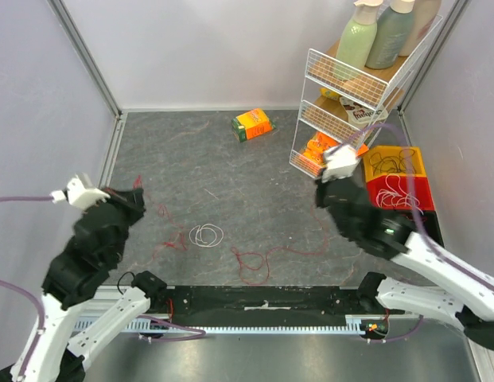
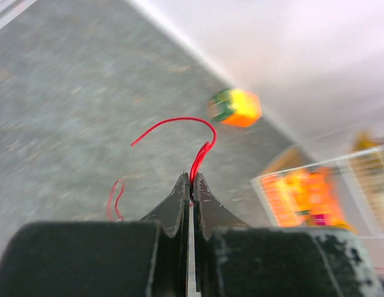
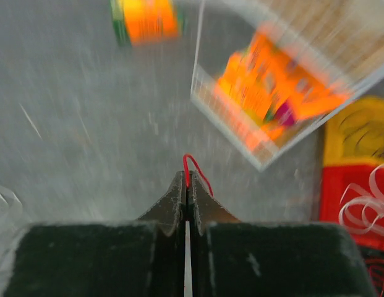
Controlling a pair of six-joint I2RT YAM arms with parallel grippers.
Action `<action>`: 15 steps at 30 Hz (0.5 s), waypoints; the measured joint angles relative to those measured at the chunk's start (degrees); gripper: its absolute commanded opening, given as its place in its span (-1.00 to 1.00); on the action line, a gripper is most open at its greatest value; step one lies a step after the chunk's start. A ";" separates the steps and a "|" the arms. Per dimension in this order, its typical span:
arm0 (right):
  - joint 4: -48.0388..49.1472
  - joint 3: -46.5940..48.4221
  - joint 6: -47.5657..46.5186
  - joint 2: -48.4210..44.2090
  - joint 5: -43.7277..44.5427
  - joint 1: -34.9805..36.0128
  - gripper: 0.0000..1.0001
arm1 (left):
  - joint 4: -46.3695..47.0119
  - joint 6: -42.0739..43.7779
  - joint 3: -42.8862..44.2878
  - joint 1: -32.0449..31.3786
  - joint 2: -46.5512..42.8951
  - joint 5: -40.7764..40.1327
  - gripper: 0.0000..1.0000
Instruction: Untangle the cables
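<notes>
A red cable (image 1: 250, 267) lies in loose loops across the grey table, running from the left toward the right. My left gripper (image 1: 138, 191) is shut on one red strand (image 2: 201, 151), which arcs up out of the closed tips (image 2: 192, 180). My right gripper (image 1: 324, 191) is shut on a small red loop (image 3: 193, 166) at its tips (image 3: 187, 180). A white cable loop (image 1: 205, 235) lies on the table between the arms. A yellow bin (image 1: 414, 155) holds black cables and a red bin (image 1: 422, 193) holds white cables (image 3: 362, 207).
A white wire rack (image 1: 342, 103) with bottles and snack packs stands at the back right, close to my right gripper; it also shows in the right wrist view (image 3: 272, 93). An orange box (image 1: 253, 124) lies near the back wall. Walls close in the left, back and right.
</notes>
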 measured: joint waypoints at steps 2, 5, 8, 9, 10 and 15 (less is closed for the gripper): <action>-0.24 -7.69 2.21 5.40 -3.96 0.22 -1.00 | 3.58 3.72 8.50 0.00 3.56 3.04 -0.97; -0.61 -15.06 4.26 8.76 -9.09 0.17 -1.00 | 8.13 7.37 18.43 0.00 7.69 7.93 -0.97; 0.61 -16.52 5.22 13.62 -13.46 0.15 -0.73 | 11.67 9.25 24.90 0.00 10.97 13.68 -0.96; 1.68 -16.44 5.33 15.78 -14.88 0.15 -0.51 | 12.44 9.46 26.03 0.00 11.78 15.37 -0.97; 2.12 -16.26 5.44 17.49 -15.98 0.15 -0.26 | 13.14 9.62 26.80 0.00 12.50 16.90 -0.96; 1.84 -13.90 2.91 22.40 -20.26 0.15 0.80 | 14.51 9.62 28.37 0.00 15.89 22.97 -0.96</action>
